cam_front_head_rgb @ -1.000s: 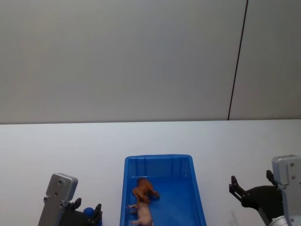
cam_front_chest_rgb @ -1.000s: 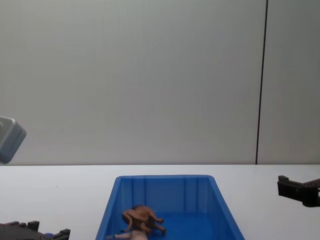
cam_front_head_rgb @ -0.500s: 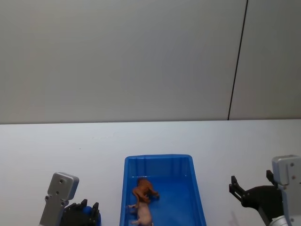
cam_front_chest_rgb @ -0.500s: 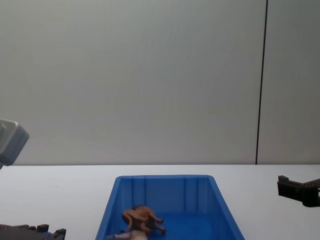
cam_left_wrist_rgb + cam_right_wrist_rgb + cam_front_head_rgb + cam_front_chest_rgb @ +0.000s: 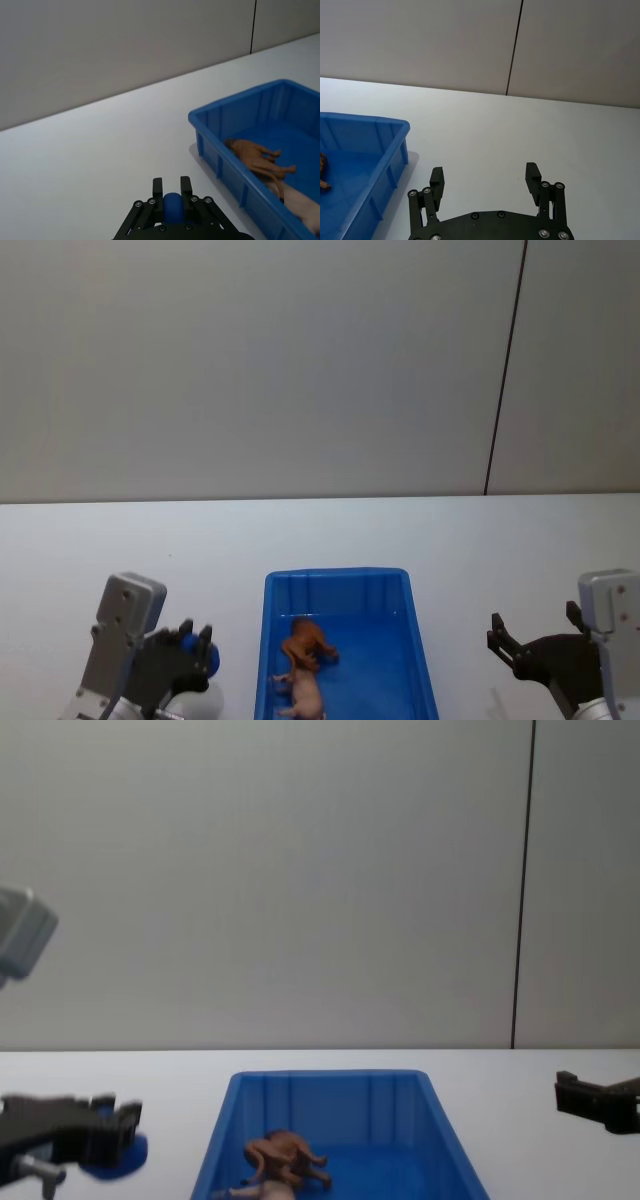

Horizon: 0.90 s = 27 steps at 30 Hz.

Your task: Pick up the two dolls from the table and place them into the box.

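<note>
Left gripper (image 5: 170, 194), near and to the left of the box: fingers (image 5: 157, 189) narrowed onto a small blue ball (image 5: 172, 206), pinched between the two tips and lifted clear of the table (image 5: 100, 150). Same ball (image 5: 192, 646) visible in the head view between the dark fingers, with a shadow on the white top just beneath. Right gripper (image 5: 486, 178), near and to the right of the box: fingers (image 5: 437, 180) spread wide, holding nothing, touching nothing, poised above the bare tabletop.

Two dolls, one ball, one box. Both dolls inside the blue box (image 5: 338, 581), on its floor toward the near left part. Reddish-brown doll (image 5: 306, 643) lying on its side, legs stretched out, shaggy around the head. Pale pink doll (image 5: 305, 697) also on its side, just nearer than the brown one and touching or almost touching it; cannot tell which. Box rectangular, bright blue, with sloping ribbed walls, standing in the near middle of the plain white table.
</note>
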{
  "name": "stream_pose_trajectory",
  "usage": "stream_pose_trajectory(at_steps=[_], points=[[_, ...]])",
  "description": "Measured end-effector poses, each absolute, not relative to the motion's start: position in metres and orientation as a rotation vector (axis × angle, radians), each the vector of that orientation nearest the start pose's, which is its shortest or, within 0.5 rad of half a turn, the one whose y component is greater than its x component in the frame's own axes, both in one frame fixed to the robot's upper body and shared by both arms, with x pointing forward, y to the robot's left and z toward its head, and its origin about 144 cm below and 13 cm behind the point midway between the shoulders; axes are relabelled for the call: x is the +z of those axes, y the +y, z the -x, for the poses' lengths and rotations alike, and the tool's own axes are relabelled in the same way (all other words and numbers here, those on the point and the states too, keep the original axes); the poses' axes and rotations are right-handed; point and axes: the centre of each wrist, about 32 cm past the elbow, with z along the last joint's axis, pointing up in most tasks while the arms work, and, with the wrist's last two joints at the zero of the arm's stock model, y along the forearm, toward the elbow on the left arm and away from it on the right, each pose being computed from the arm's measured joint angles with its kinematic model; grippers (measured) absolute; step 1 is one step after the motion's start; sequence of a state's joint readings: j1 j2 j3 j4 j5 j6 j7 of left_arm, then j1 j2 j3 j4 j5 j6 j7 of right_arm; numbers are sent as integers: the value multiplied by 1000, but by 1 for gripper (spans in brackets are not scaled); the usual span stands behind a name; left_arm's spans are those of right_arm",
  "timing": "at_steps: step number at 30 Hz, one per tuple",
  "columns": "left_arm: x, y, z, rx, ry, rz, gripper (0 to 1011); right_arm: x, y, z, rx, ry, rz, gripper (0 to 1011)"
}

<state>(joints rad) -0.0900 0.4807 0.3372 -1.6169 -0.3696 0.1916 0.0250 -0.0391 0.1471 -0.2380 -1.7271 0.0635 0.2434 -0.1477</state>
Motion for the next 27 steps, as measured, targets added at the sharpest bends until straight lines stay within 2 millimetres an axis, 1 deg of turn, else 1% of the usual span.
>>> stream_pose_trajectory(at_steps=[1,3,4,10,13,20,21,24,26,27], points=[[1171,262,-468,1276,15,-249,201,1169,-188,-437,-1469,34,189,1001],[1172,262,-468,1276,6,-245,199,1169,-188,-437,-1469,34,189,1001],[1178,261,-470,1271,-22,-230,189,1169,-188,-437,-1469,34,189,1001],[1196,254,-476,1243,-101,-181,156,1169,-188,-437,-1469,34,189,1001],[1202,251,-478,1225,-124,-162,143,1169,-188,-437,-1469,34,189,1001],[1213,236,-484,1153,-165,-116,109,1169,-188,-437,-1469,34,189,1001],[1215,231,-486,1135,-169,-105,108,1169,-188,-437,-1469,34,189,1001],[1219,221,-488,1104,-176,-92,205,1169,-188,-437,-1469,34,189,1001],[1220,213,-489,1085,-174,-86,288,1169,-188,-437,-1469,34,189,1001],[1220,213,-489,1085,-174,-86,308,1169,-188,-437,-1469,34,189,1001]])
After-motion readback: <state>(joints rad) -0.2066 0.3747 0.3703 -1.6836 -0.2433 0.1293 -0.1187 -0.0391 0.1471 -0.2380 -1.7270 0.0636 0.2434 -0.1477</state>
